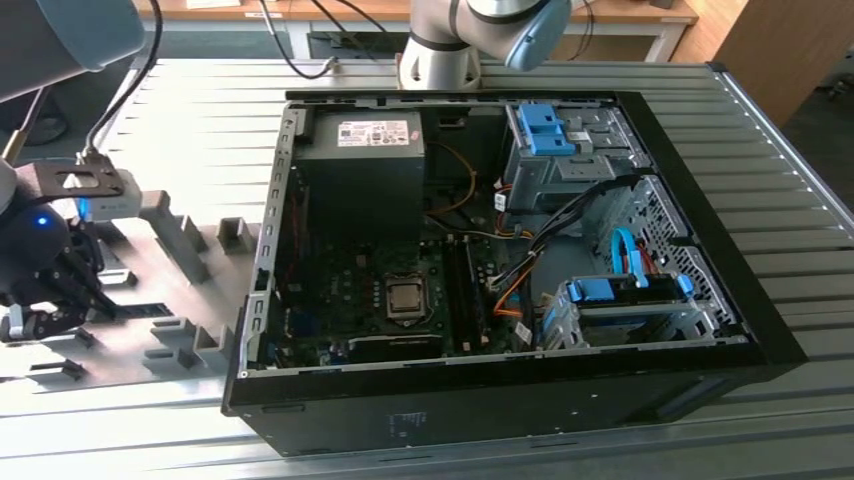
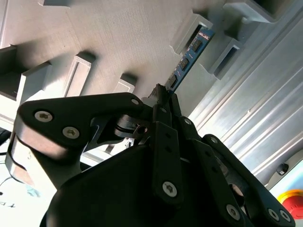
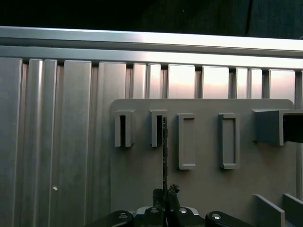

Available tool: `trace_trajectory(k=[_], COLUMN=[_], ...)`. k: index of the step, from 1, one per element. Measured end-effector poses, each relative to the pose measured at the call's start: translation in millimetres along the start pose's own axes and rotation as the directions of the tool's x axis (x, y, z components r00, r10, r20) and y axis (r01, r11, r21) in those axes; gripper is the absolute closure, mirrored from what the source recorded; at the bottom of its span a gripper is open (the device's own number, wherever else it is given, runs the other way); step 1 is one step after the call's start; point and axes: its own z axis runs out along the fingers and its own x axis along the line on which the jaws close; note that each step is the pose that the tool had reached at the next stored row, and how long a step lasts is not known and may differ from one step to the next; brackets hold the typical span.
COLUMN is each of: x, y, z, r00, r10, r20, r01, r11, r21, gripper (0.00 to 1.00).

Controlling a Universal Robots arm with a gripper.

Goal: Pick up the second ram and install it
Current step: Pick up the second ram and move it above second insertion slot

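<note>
Second ram [image 2: 188, 59] is pinched, apparently, by the gripper [image 2: 162, 94] at the grey holder [image 3: 142, 170], nine o'clock of the computer case [image 1: 467, 420] in the exterior view; installation is not yet done.

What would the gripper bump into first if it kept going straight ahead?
The gripper is pinching the second ram. Pushing straight on, it would likely meet the grey holder plate right behind the stick, though depth is hard to judge.

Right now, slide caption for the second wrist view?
Pincer shut on the memory stick, its far end at a slot of the grey holder.
</note>
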Motion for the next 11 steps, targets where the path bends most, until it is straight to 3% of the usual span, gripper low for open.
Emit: trace_trajectory(k=[11], x=[-0.5], y=[0.0], z=[-14.6], r00=[1.0000], r10=[0.000], r20=[0.0083], r01=[0.000], r11=[1.0000], r21=[0.0001], gripper=[0.86])
